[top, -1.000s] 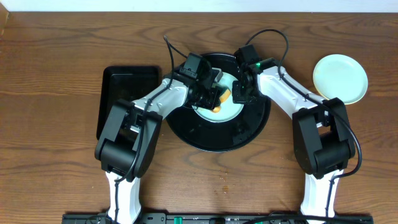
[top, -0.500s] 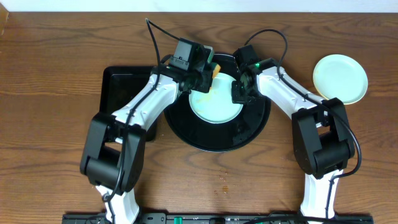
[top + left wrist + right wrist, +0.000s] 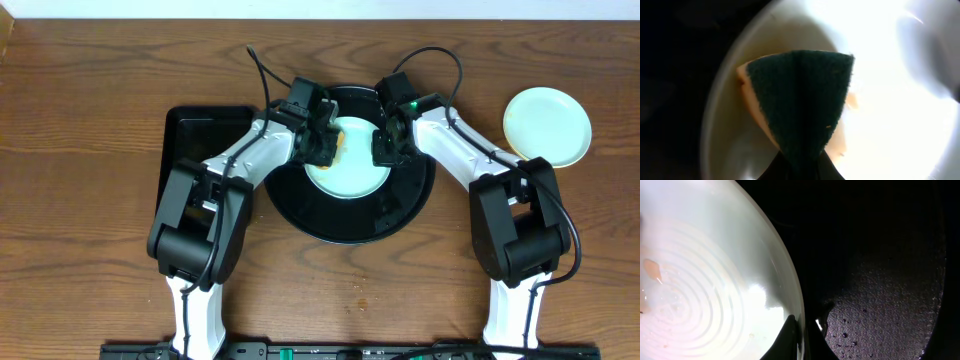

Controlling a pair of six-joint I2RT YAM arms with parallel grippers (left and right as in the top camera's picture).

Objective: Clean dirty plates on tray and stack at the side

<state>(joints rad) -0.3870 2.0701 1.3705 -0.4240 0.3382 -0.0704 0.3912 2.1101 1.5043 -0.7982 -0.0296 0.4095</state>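
The plate (image 3: 352, 172) lies in the middle of the round tray (image 3: 330, 222). Your right gripper (image 3: 384, 150) pinches its right rim; your left gripper (image 3: 326, 146), clamped on the sponge (image 3: 802, 100), rests on its far-left edge, so wipe rightward across it.

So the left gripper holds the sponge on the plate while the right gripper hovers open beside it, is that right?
Not quite: the right gripper is shut on the plate's rim, as the right wrist view shows. The left gripper does hold the sponge on it.
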